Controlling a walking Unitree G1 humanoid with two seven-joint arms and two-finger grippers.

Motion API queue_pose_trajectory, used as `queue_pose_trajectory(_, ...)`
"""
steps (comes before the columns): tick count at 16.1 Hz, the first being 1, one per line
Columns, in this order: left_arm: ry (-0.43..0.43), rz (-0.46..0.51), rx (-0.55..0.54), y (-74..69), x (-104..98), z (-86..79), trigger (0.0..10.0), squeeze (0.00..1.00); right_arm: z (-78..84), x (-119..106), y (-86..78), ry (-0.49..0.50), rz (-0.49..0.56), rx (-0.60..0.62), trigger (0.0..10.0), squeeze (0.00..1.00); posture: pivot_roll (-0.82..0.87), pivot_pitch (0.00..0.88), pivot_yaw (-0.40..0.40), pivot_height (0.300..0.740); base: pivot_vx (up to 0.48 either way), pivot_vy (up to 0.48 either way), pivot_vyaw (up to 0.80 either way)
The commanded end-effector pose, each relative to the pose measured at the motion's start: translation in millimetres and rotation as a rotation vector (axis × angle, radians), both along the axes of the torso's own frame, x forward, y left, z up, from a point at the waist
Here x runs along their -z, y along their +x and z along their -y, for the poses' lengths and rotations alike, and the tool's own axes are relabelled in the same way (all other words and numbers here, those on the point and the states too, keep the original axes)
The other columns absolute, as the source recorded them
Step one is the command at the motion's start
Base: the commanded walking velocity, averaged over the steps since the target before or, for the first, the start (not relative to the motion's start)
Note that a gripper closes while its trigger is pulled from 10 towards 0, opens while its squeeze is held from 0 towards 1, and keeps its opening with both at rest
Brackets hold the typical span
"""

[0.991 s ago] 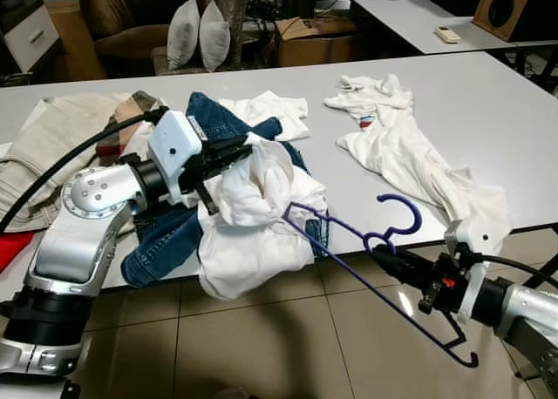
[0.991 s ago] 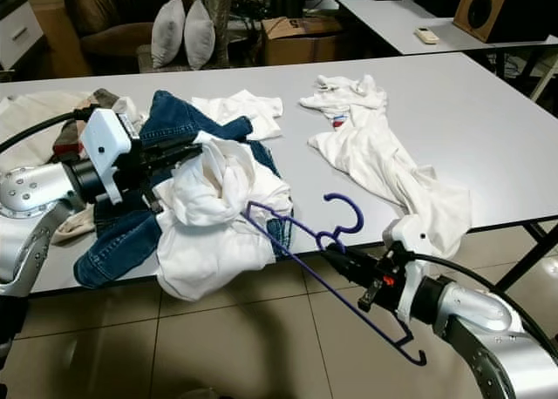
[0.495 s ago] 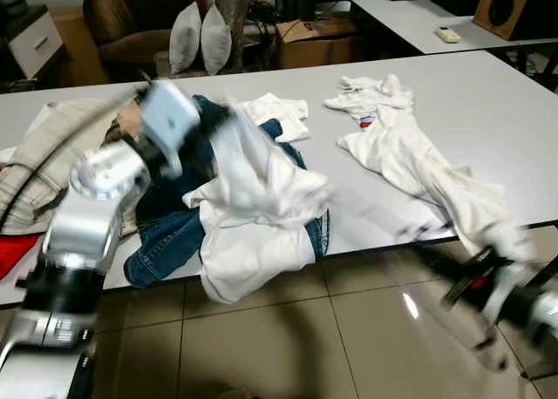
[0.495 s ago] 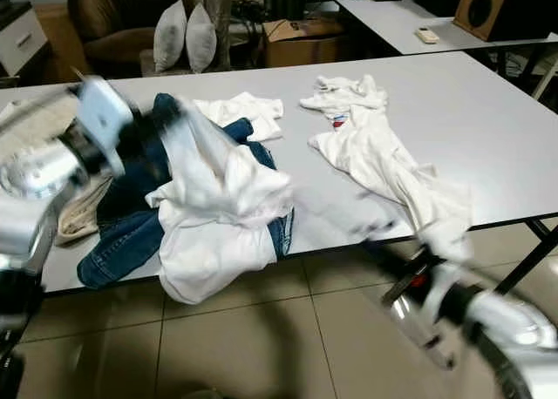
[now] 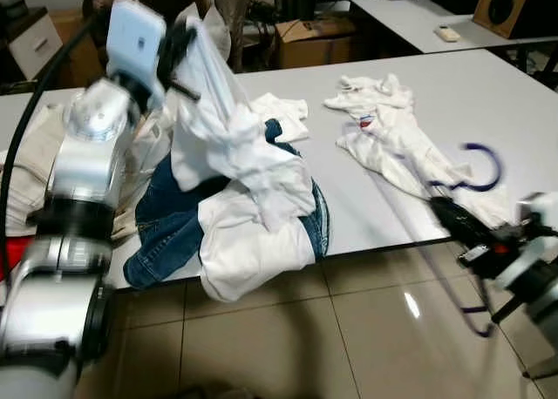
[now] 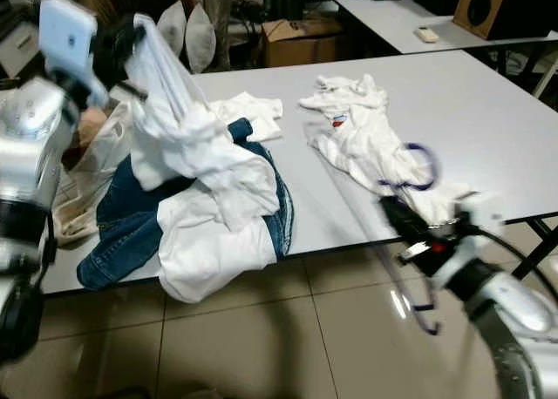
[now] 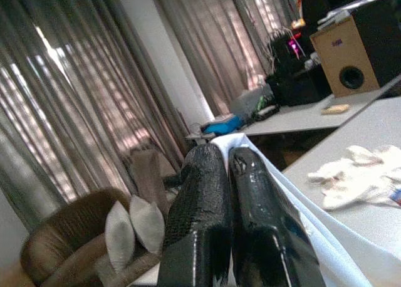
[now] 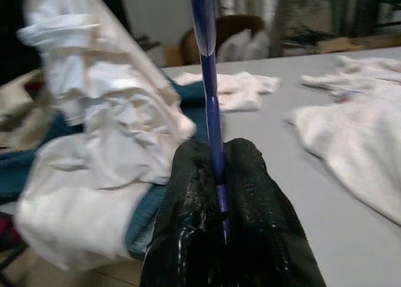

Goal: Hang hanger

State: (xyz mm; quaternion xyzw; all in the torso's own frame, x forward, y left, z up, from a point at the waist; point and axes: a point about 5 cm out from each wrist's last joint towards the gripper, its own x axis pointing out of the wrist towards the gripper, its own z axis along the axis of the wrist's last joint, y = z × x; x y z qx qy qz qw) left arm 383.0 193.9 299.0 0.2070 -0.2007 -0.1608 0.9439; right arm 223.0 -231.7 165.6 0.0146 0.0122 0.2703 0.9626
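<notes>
Hanging not yet done: left end effector point(image 5: 179, 50) clamped on crumpled white cotton shirt point(image 5: 235, 146) raised above the grey desk point(image 5: 488, 94), right end effector point(image 8: 216, 174) gripping thin purple wire hanger point(image 5: 475, 168) off the desk edge, apart from the shirt

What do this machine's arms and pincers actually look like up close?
Both arms are chunky silver metal with rounded joints. The left arm carries a pale, boxy wrist block and a black cable looping off it. The right gripper and left gripper each have two long black fingers with a rough, textured surface.
</notes>
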Motion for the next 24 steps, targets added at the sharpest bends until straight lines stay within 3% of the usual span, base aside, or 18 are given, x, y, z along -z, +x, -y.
queue_pose_trajectory(1,0.058,0.064,-0.019,7.3,-22.5,2.4,0.0,0.0,-3.3,-5.4,4.9,0.004,0.034,-0.018,10.0,0.0,-0.02,0.0,0.059,0.74,0.0,0.0,0.0)
queue_pose_trajectory(2,0.079,0.141,-0.043,10.2,-52.4,3.4,0.0,0.0,-2.9,-6.1,10.1,0.007,0.041,-0.003,10.0,0.0,-0.02,0.0,0.062,0.74,0.0,0.0,0.0)
queue_pose_trajectory(3,0.028,0.268,-0.066,4.7,-97.4,3.0,0.0,0.0,-3.2,-9.2,14.2,0.011,0.061,0.01,10.0,0.0,-0.02,0.0,0.068,0.74,0.0,0.0,0.0)
queue_pose_trajectory(4,0.007,0.303,-0.066,1.7,-110.7,3.5,0.0,0.0,-3.6,-10.3,15.1,0.014,0.067,0.014,10.0,0.0,-0.02,0.0,0.071,0.74,0.0,0.0,0.0)
queue_pose_trajectory(5,0.005,0.278,-0.04,2.2,-113.7,7.4,0.0,0.0,-5.1,-10.6,14.6,0.017,0.07,0.014,10.0,0.0,-0.02,0.0,0.081,0.74,0.0,0.0,0.0)
queue_pose_trajectory(6,0.074,0.17,0.065,8.0,-85.0,21.7,0.0,0.0,-10.0,-9.4,11.5,0.027,0.068,-0.002,10.0,0.0,-0.03,0.0,0.09,0.74,0.0,0.0,0.0)
queue_pose_trajectory(7,0.138,0.035,0.15,12.5,-33.4,33.8,0.0,0.0,-15.7,-5.6,7.1,0.03,0.057,-0.019,10.0,0.0,-0.04,0.0,0.094,0.74,0.0,0.0,0.0)
queue_pose_trajectory(8,0.144,-0.045,0.165,15.6,-1.7,36.5,0.0,0.0,-18.8,-2.1,3.7,0.034,0.043,-0.033,10.0,0.0,-0.04,0.0,0.088,0.74,0.0,0.0,0.0)
queue_pose_trajectory(10,0.133,-0.118,0.184,16.9,26.8,39.5,0.0,0.0,-24.7,1.6,-1.3,0.039,0.015,-0.083,10.0,0.0,-0.04,0.0,0.074,0.74,0.0,0.0,0.0)
queue_pose_trajectory(15,0.137,-0.153,0.231,12.6,39.3,48.4,0.0,0.0,-33.9,4.2,0.8,0.037,-0.005,-0.163,10.0,0.0,-0.02,0.0,0.06,0.74,0.0,0.0,0.0)
queue_pose_trajectory(19,0.168,-0.183,0.355,4.2,44.7,58.8,0.0,0.0,-40.0,3.9,-2.9,0.049,-0.004,-0.2,10.0,0.0,-0.03,0.0,0.071,0.74,0.0,0.0,0.0)
queue_pose_trajectory(24,0.223,-0.193,0.589,-27.4,42.7,60.5,0.0,0.0,-48.0,6.4,1.0,0.057,-0.017,-0.225,10.0,0.0,-0.02,0.0,0.048,0.74,0.0,0.0,0.0)
